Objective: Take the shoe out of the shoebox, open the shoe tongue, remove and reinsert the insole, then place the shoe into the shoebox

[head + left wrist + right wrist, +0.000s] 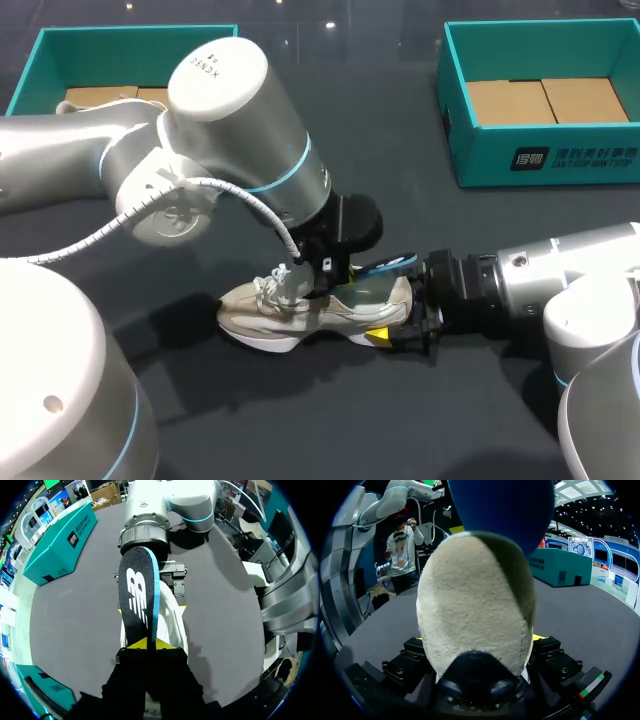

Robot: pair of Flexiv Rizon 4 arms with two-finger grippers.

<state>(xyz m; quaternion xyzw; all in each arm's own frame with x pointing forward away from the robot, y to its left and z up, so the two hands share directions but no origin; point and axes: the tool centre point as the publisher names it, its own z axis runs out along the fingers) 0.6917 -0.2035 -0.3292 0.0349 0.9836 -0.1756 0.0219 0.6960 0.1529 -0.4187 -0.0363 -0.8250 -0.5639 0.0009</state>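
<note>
Insole step: your left gripper point(148, 644) pinches the insole point(140, 595) and your right gripper point(405, 322) clamps the shoe point(300, 315) by its heel. Next, you probably seat it inside.

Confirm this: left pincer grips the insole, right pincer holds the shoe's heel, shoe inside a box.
Not inside a box: the head view shows the shoe on the table. The left pincer grips the insole, the right pincer holds the heel.

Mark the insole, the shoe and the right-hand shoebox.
insole point(140, 592): left wrist view, middle of its black face.
shoe point(300, 316): head view, beige side panel.
right shoebox point(545, 160): head view, teal front wall.
</note>
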